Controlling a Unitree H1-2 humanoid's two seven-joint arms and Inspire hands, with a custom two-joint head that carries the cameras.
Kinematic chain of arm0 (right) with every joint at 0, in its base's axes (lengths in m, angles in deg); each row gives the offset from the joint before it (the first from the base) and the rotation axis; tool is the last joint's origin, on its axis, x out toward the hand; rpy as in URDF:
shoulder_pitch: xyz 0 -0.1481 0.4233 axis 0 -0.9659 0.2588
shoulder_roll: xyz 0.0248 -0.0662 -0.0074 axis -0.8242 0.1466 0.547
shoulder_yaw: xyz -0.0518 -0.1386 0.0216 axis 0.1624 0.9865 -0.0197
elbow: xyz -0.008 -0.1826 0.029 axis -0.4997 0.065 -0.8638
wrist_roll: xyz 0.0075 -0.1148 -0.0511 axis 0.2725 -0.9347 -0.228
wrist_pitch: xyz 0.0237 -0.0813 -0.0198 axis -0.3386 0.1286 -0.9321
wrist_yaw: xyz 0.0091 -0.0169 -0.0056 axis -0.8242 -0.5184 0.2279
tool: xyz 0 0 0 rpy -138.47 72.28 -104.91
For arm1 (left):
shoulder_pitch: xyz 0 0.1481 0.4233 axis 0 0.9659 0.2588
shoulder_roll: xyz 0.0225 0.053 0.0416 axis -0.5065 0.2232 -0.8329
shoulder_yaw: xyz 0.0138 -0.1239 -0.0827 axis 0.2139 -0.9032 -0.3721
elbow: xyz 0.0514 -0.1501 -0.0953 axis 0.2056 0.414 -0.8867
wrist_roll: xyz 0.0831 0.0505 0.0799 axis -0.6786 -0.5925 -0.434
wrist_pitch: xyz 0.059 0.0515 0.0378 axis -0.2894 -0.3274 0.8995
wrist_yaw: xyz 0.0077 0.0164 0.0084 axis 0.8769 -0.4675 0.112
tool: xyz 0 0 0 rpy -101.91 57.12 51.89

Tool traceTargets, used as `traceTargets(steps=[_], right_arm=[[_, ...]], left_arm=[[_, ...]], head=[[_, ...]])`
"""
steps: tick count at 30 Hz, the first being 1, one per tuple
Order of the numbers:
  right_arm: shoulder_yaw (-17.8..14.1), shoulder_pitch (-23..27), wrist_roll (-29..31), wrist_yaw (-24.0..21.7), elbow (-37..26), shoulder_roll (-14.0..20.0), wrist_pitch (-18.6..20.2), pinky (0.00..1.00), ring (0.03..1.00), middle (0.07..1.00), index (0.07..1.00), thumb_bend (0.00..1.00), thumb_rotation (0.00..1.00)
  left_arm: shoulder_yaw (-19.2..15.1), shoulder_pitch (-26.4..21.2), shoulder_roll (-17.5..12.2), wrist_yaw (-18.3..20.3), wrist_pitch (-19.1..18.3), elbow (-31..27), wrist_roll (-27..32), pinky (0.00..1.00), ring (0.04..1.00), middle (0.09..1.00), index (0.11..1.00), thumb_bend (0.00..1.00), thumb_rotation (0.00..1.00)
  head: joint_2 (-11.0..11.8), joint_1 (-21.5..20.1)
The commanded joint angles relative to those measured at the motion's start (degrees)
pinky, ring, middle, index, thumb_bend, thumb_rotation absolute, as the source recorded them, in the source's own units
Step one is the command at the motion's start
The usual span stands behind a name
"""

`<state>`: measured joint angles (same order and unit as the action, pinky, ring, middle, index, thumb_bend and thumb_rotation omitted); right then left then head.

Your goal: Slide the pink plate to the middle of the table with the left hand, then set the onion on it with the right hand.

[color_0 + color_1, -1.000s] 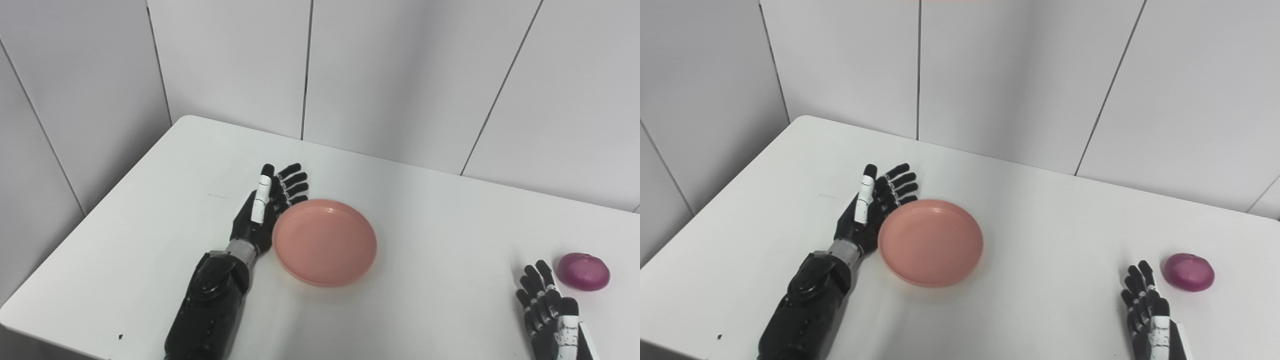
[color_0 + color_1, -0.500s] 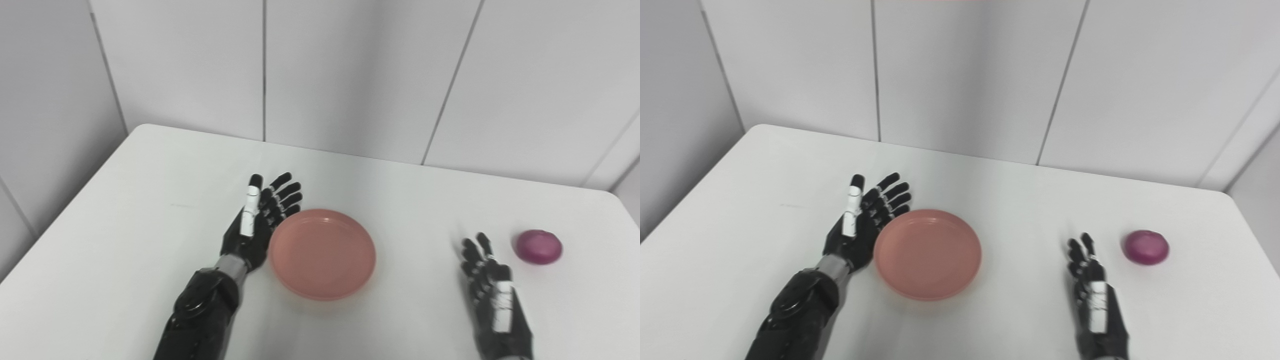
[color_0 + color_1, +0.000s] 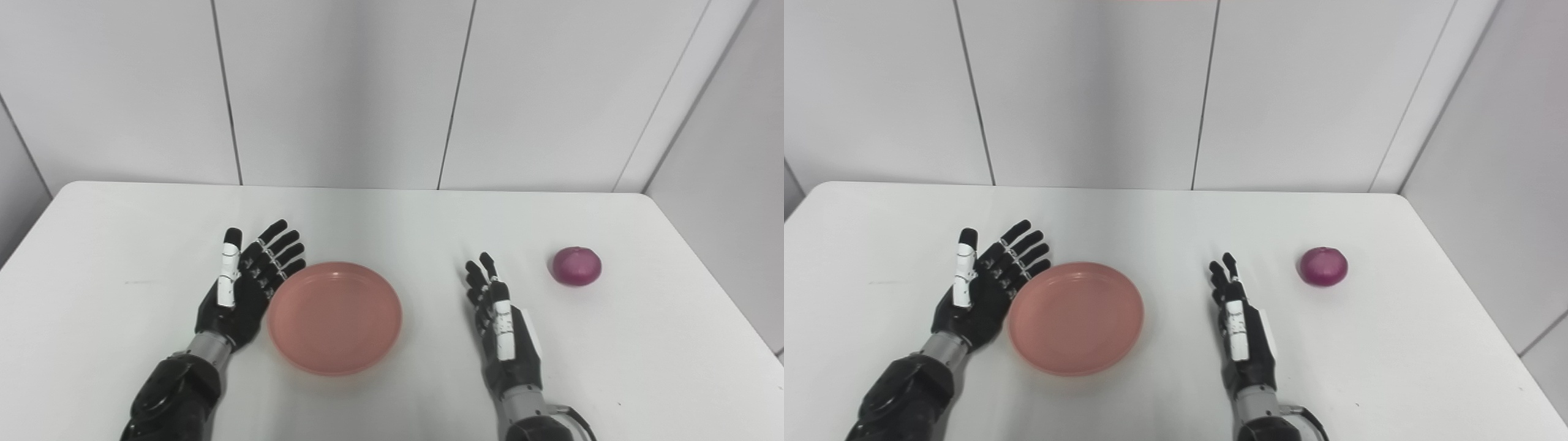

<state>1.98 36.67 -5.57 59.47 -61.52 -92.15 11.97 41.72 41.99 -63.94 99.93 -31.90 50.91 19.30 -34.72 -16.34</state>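
The pink plate lies flat near the middle of the white table. My left hand rests open just left of the plate, palm turned toward its rim and fingers spread; whether it touches the rim I cannot tell. The purple onion sits alone toward the table's right side. Between plate and onion stands my right hand, open on edge with fingers pointing away, holding nothing. A clear gap separates it from the onion.
Grey wall panels close off the table's far edge, and a wall corner rises at the right. The table's right edge runs well to the right of the onion.
The camera has swung right, shifting the whole picture. My right hand has come further up onto the table between plate and onion. The left hand's fingers have spread a little beside the plate.
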Motion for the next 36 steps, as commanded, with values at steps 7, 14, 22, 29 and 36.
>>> traceTargets(steps=[7, 14, 22, 29, 36], right_arm=[[0.3, -0.7, -0.1, 1.3, -3.2, -0.2, 7.2, 1.00, 0.964, 0.940, 0.999, 0.88, 0.85], [-3.7, 3.4, -3.4, 3.1, -17.2, 5.9, 17.6, 0.83, 0.835, 0.861, 0.911, 0.88, 0.63], [-8.9, 10.9, -3.3, 2.1, -23.9, 16.3, 26.7, 0.71, 0.806, 0.840, 0.885, 0.88, 0.51], [-6.9, 17.0, -6.8, -3.3, -21.7, 28.1, 26.9, 0.63, 0.804, 0.841, 0.875, 0.99, 0.46], [0.6, 23.8, -18.9, -10.3, -18.7, 39.5, 26.9, 0.62, 0.750, 0.845, 0.873, 1.00, 0.40]], left_arm=[[-0.3, 2.0, -0.7, -3.1, -7.1, 4.3, -0.7, 0.85, 0.857, 0.830, 0.810, 0.76, 0.88], [-0.9, 1.6, -0.7, -4.1, -7.7, 2.6, -0.7, 0.86, 0.843, 0.835, 0.812, 0.77, 0.87], [-1.5, 1.2, -0.5, -3.2, -6.8, 4.5, -0.2, 0.88, 0.847, 0.837, 0.829, 0.76, 0.87], [-2.5, 1.0, -0.5, -3.5, -7.0, 4.4, 0.2, 0.87, 0.813, 0.804, 0.811, 0.77, 0.86], [-2.7, 1.1, -0.6, -3.8, -7.2, 4.0, 0.1, 0.84, 0.819, 0.794, 0.798, 0.75, 0.87]], head=[[0.4, -0.4], [1.5, -1.8], [1.7, -2.8], [1.8, -3.7], [1.8, -3.9]])
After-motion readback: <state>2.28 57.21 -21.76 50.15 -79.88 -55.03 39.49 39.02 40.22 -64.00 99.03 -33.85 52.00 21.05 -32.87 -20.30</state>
